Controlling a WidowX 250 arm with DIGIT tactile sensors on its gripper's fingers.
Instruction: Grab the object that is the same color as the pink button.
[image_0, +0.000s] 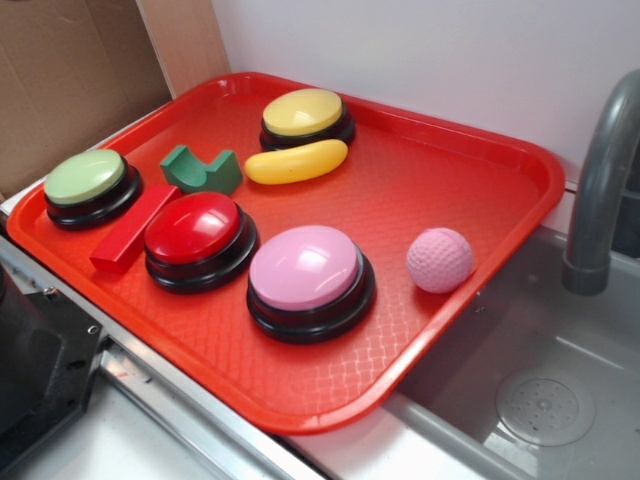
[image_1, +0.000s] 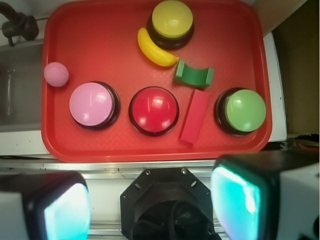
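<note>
The small pink ball (image_0: 439, 259) is lying on the red tray (image_0: 440, 160), near the tray's edge on the sink side, just beside the pink button (image_0: 308, 280) but not touching it. In the wrist view the ball (image_1: 56, 74) is sitting at the far left, above and left of the pink dome (image_1: 91, 104).

The gripper (image_1: 150, 205) is hanging well apart from the tray, outside its near rim, and its two fingers (image_1: 239, 200) are standing wide apart with nothing between them.

The step in hand, as I am judging it, is the approach: the gripper is not yet over the ball. To do it well, the arm should be travelling across the tray toward the sink-side edge and centring over the ball before going down. The pink button is the nearest obstacle, so one finger should be passing into the gap between ball and dome, the other on the rim side. How wide this gap is I cannot say surely from these angles. Because the ball is round and dimpled, it probably rolls easily; closing at its middle height seems safest.
</note>
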